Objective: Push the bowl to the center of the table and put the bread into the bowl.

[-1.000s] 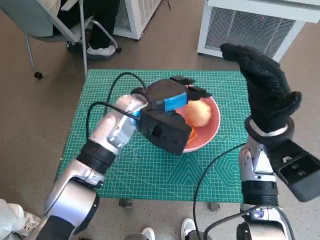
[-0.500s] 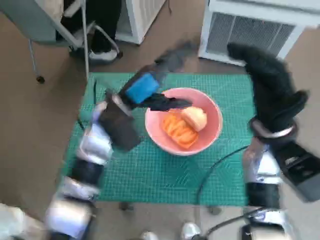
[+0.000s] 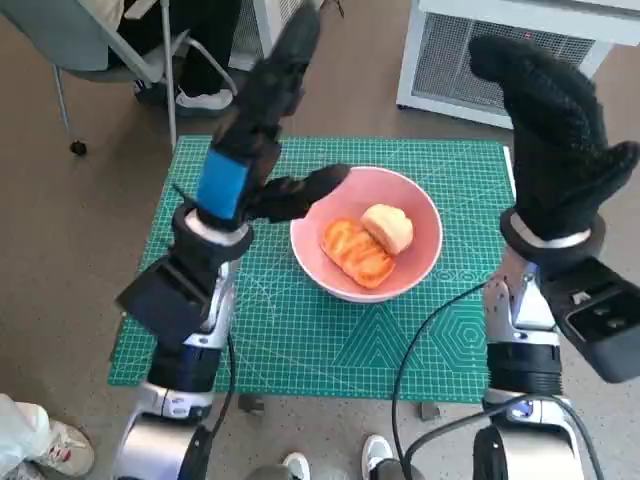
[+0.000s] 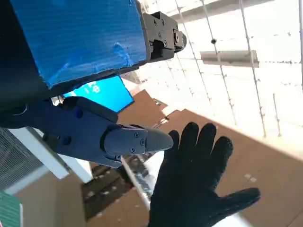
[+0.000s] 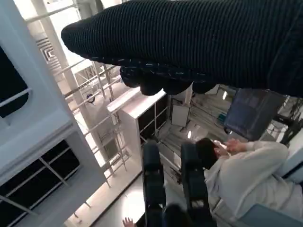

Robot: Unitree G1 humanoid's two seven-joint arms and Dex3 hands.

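The left hand (image 3: 262, 130) is raised above the left half of the table, fingers stretched out and apart toward the far side, thumb jutting right toward the bowl, holding nothing. Its blue-taped back (image 4: 75, 40) fills the left wrist view, with one black finger (image 4: 128, 141) extended and bare. The right hand (image 3: 552, 140) in its knitted glove is lifted over the right edge of the table, fingers straight and held up, palm empty; the left wrist view shows the same glove (image 4: 196, 182) with fingers spread.

Between the two arms the pink bowl (image 3: 420, 262) sits on the green mat (image 3: 300, 340), roughly at the middle of the table. Inside it lie a pale bread roll (image 3: 388, 228) on the right and an orange ridged piece (image 3: 355, 252) touching it on the left.

Beyond the far left corner stands a chair (image 3: 95, 50), with a person's shoe (image 3: 202, 99) under it. A white grilled cabinet (image 3: 470, 45) stands on the floor past the far right side
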